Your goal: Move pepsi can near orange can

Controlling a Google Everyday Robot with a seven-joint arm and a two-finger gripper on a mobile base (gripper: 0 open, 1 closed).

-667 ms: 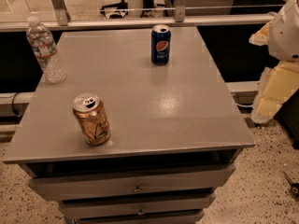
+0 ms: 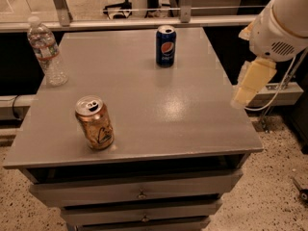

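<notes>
Checking in: where's the pepsi can (image 2: pixel 165 45) right now? (lead)

Standing upright at the far edge of the grey table top (image 2: pixel 192 114), slightly right of centre. Nothing is touching it. (me)

And the orange can (image 2: pixel 95 123)? (lead)

On the near-left part of the top, close to the front edge. It's standing, and I can see the silver lid and its opening. It's well apart from the pepsi can, diagonally across the surface with bare table between them. (me)

Gripper? (lead)

I see the gripper (image 2: pixel 245 90) off the right side of the table, just past the edge and angled down and left. It's touching neither the table nor a can, and it's well clear of both cans. It's wide open. The white arm housing (image 2: pixel 281 23) sits above it in the top-right corner. (me)

Anything else on the top? (lead)

A clear water bottle (image 2: pixel 46 51), capped and upright near the far-left corner, apart from both cans. Drawers (image 2: pixel 139 192) with small knobs sit under the top. (me)
</notes>
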